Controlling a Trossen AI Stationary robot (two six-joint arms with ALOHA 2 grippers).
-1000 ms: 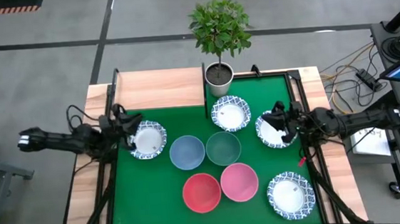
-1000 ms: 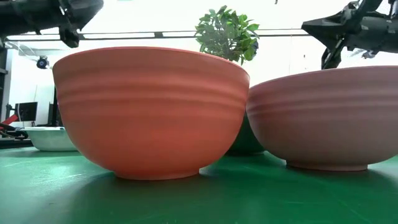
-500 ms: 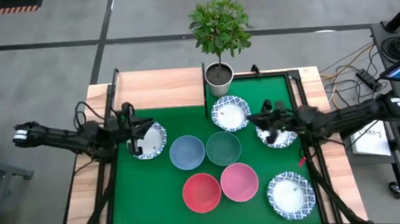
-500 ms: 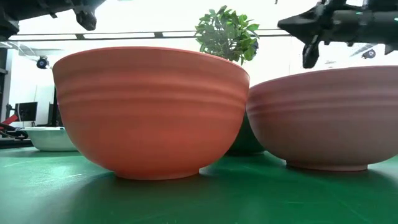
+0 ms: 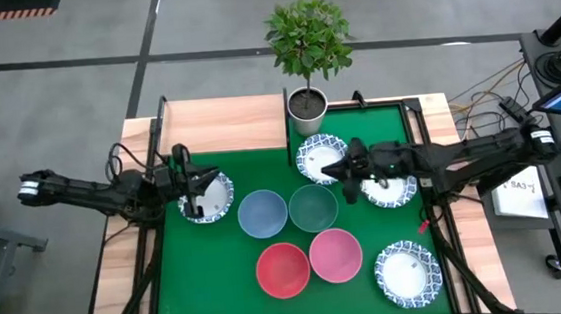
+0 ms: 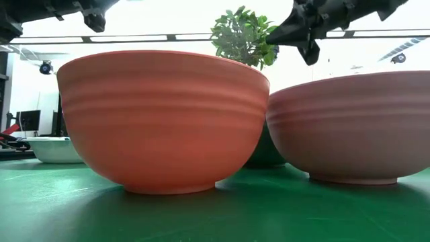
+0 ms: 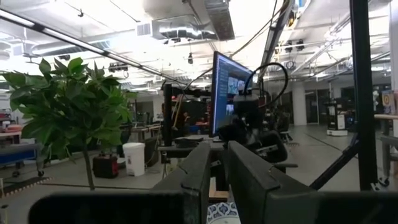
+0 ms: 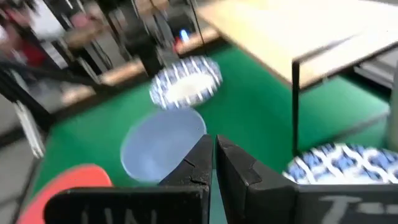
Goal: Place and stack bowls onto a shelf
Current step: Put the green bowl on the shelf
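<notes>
Eight bowls sit upright on the green mat (image 5: 359, 131). The plain ones are blue (image 5: 262, 214), dark green (image 5: 313, 208), red (image 5: 282, 269) and pink (image 5: 335, 255). White patterned bowls lie at the left (image 5: 210, 197), far middle (image 5: 321, 157), right (image 5: 391, 188) and near right (image 5: 407, 272). The wooden shelf (image 5: 223, 124) stands bare at the far left. My left gripper (image 5: 195, 182) hovers over the left white bowl, open by a narrow gap. My right gripper (image 5: 339, 168) hovers, shut, at the far-middle bowl's right rim.
A potted plant (image 5: 308, 105) stands at the mat's far edge, beside the shelf's right end. The shelf's black frame leg (image 8: 295, 99) rises close ahead of my right gripper. A black frame borders the mat. Bare mat lies along the near left.
My right gripper has travelled toward the table's left, from above the right white bowl to the far-middle white bowl, its arm stretching out. My left gripper has shifted a little toward the table's right, over the left white bowl. No bowl has moved.
</notes>
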